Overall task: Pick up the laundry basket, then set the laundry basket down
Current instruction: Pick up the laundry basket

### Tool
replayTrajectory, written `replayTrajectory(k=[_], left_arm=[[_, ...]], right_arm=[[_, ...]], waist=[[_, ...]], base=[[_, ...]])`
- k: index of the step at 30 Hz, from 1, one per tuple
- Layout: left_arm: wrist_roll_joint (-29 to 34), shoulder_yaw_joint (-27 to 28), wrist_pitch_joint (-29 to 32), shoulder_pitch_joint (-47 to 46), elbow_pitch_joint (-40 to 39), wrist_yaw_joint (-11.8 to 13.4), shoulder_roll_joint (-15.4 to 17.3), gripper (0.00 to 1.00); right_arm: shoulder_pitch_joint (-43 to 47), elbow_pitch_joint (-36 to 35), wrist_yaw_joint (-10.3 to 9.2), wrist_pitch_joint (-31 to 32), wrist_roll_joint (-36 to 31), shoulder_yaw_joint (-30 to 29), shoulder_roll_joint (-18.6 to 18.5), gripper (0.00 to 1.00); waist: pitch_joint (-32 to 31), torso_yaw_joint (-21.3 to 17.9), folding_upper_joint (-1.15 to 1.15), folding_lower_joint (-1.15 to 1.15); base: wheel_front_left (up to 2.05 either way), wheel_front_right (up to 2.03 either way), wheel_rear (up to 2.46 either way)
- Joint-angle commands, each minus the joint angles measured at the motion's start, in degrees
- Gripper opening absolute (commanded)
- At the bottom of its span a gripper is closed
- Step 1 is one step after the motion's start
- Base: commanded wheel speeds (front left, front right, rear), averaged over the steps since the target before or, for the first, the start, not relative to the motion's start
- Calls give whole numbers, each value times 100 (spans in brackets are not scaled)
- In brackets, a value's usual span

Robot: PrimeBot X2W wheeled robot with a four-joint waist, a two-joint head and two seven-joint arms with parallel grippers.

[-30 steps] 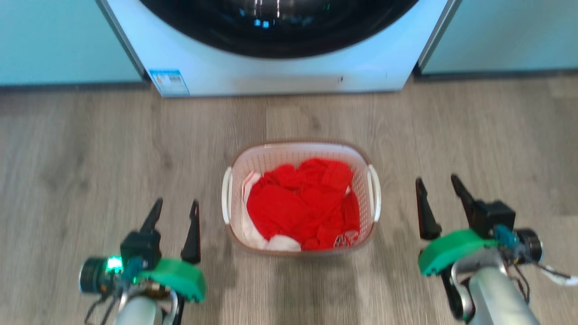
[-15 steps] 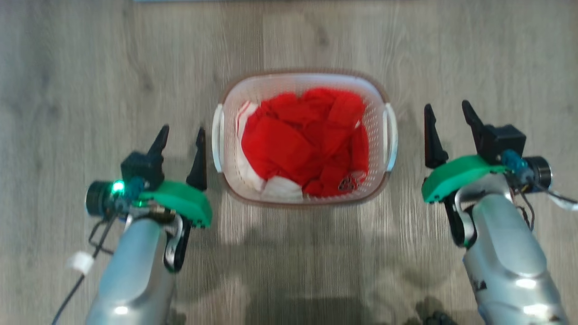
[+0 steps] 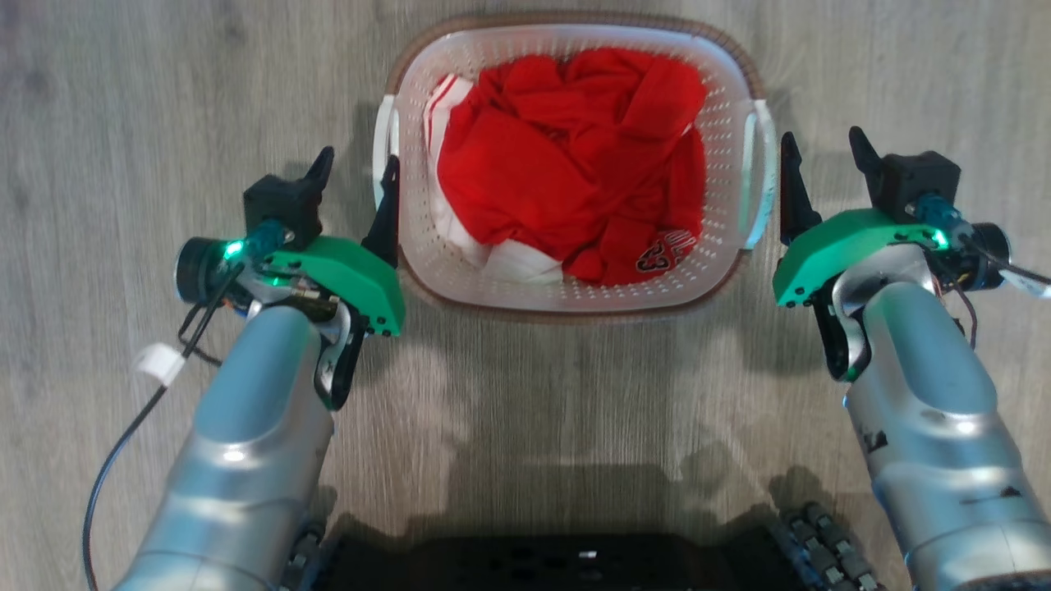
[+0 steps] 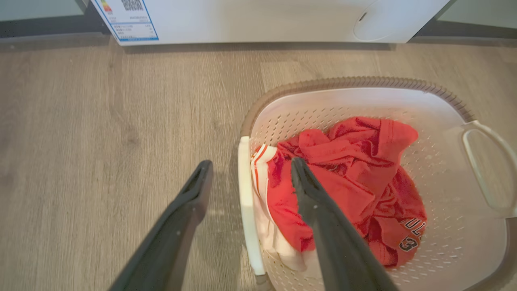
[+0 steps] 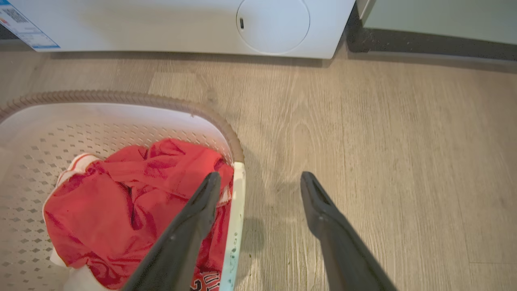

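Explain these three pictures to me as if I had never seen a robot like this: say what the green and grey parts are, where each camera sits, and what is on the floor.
The grey tubes with green caps are the robot's two arms. Each ends in a gripper with two long dark fingers.

The head view looks down from the robot's head. There the left gripper and the right gripper stand on either side of the laundry basket, which sits on the wooden floor. Both grippers are open and hold nothing.

The other two pictures come from cameras on the wrists, looking along the fingers. In each, the fingers seem to straddle one of the basket's white side handles: the left handle and the right handle. Whether they touch it, I cannot tell.

Inside the basket lie red clothes with some white cloth. Beyond it stands a white washer.
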Motion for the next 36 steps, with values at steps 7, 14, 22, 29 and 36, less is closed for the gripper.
replayTrajectory(k=[7, 14, 22, 29, 36], left_arm=[[-230, -210, -55, -331, 440, -18, 115, 100], [-338, -418, -55, -624, 738, 7, 115, 100], [-470, -618, -55, -990, 1000, 6, 115, 100], [-622, -809, -55, -1216, 1136, 34, 115, 100], [-793, -1006, -55, -1353, 1188, 105, 115, 100]], right_arm=[[-245, 505, 16, -45, 50, 320, 41, 100], [-402, 655, 16, -45, 88, 413, 41, 100], [-519, 678, 16, -45, -57, 335, 41, 100], [-666, 756, 16, -45, -110, 321, 41, 100], [-799, 851, 16, -45, -53, 418, 41, 100]], waist=[[401, 116, 0, -1], [655, 149, 0, -1], [985, 194, 0, -1], [1130, 244, 0, -1], [1162, 275, 0, -1]], base=[[0, 0, 0], [0, 0, 0], [0, 0, 0], [0, 0, 0], [0, 0, 0]])
